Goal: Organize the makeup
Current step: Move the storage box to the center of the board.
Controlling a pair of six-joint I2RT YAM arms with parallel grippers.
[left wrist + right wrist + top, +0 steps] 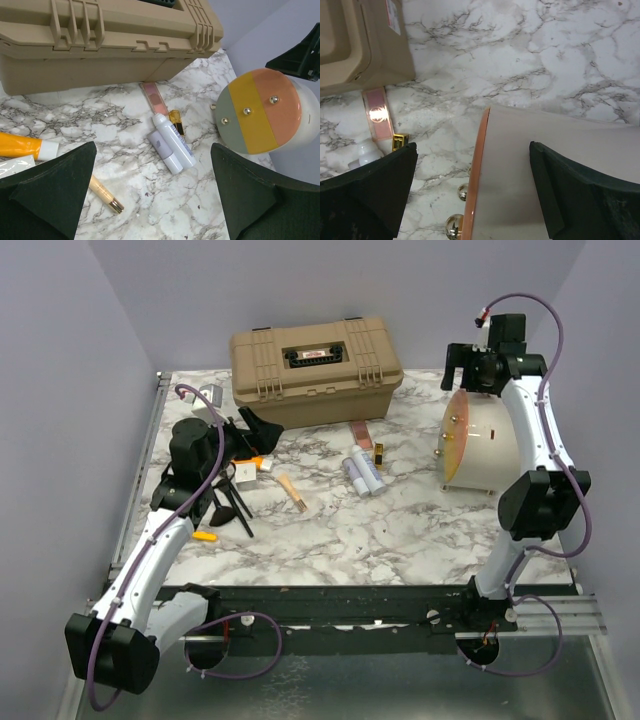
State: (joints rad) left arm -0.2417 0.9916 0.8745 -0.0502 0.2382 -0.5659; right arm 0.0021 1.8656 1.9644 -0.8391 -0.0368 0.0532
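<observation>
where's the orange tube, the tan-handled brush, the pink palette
orange tube point(20, 145): left wrist view, orange body
tan-handled brush point(102, 191): left wrist view, mid handle
pink palette point(154, 98): left wrist view, pink face

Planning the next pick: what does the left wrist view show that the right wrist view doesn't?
Left wrist only: orange tube, brush, the striped face of the pouch. Right wrist only: a label on the case. Both: case, pouch, pink palette, gold cap, and at least one pale tube.
</observation>
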